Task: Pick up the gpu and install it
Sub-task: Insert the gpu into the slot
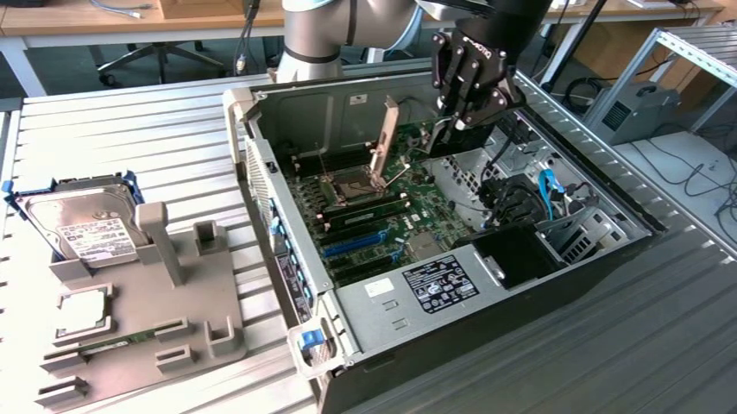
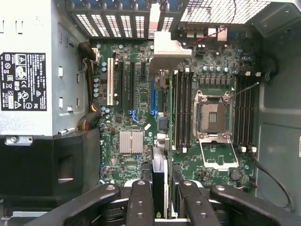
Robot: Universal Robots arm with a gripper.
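GPU (image 2: 160, 186): held edge-on between the gripper (image 1: 470, 108) fingers (image 2: 140, 202), which are closed narrowly on the card, above the open computer case (image 1: 259, 164) near its back wall. Handling note, as judgement: keep the card square to the blue slots (image 2: 154, 96) and its bracket toward the rear grille. Case holds motherboard (image 2: 216, 70), open CPU socket (image 2: 212, 117), power supply (image 1: 444, 285). Grey tray (image 1: 138, 345) beside the case: hard drive (image 1: 86, 228) at its far corner.

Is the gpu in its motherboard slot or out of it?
Out. The hand is shut on the gpu, holding it on edge above the motherboard, not seated in any slot.
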